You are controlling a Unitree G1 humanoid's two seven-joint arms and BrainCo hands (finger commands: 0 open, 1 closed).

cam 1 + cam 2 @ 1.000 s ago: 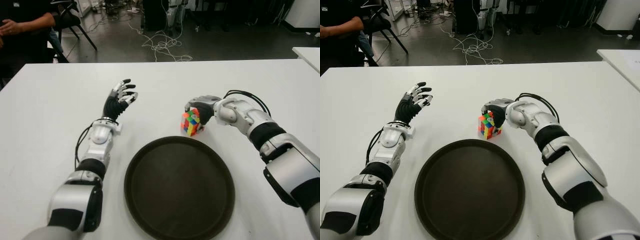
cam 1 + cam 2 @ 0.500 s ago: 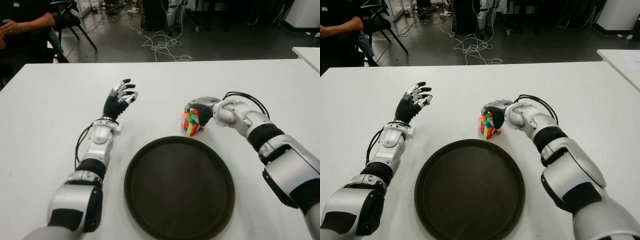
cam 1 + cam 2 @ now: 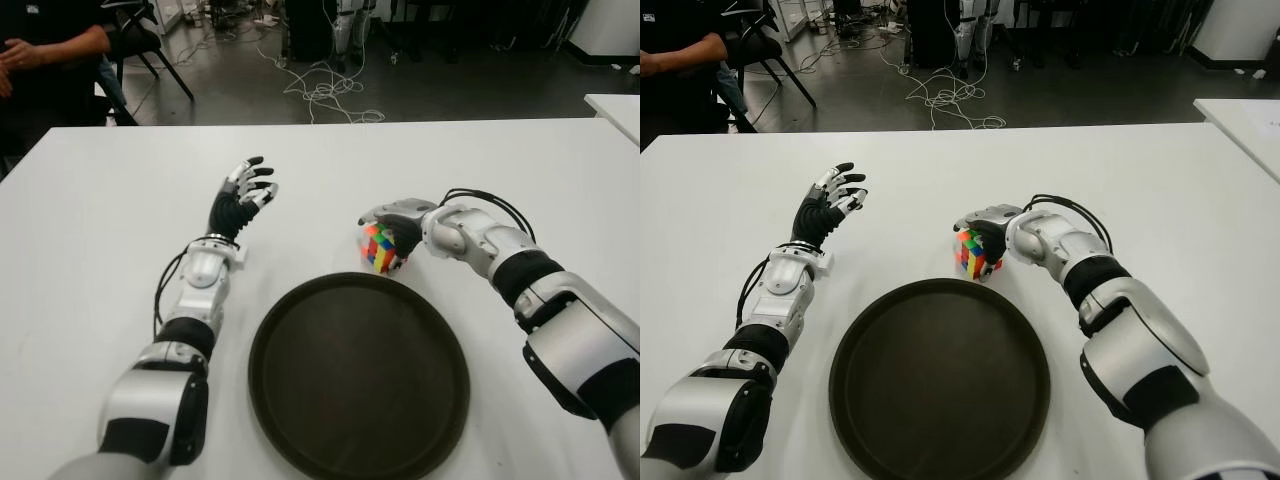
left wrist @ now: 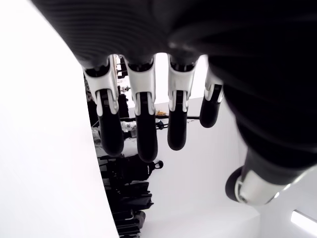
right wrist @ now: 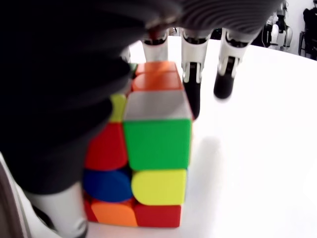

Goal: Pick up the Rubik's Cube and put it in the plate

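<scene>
Nearest you on the white bench (image 3: 90, 250) sits the round dark plate (image 3: 358, 375), with nothing in it. Just beyond its far rim, slightly to the right of centre, you find the Rubik's Cube (image 3: 379, 248), standing close to the plate's edge but outside it.

Your right hand (image 3: 392, 224) is draped over the cube from the right side, fingers (image 5: 191, 84) curled down over its top and far side. In the right wrist view you can see the cube pressed against the palm, green, yellow, red, blue and orange stickers facing the camera, with the fingers closed along its far side. The cube's base touches the bench.

Your left hand (image 3: 240, 195) shows well to the left of the cube, level with it, raised with palm facing sideways. Its fingers (image 4: 143, 124) are spread and loosely extended, holding nothing.

Past the far bench edge, cables (image 3: 320, 90) trail across the dark floor, and a seated person (image 3: 45, 60) shows at the far left corner.
</scene>
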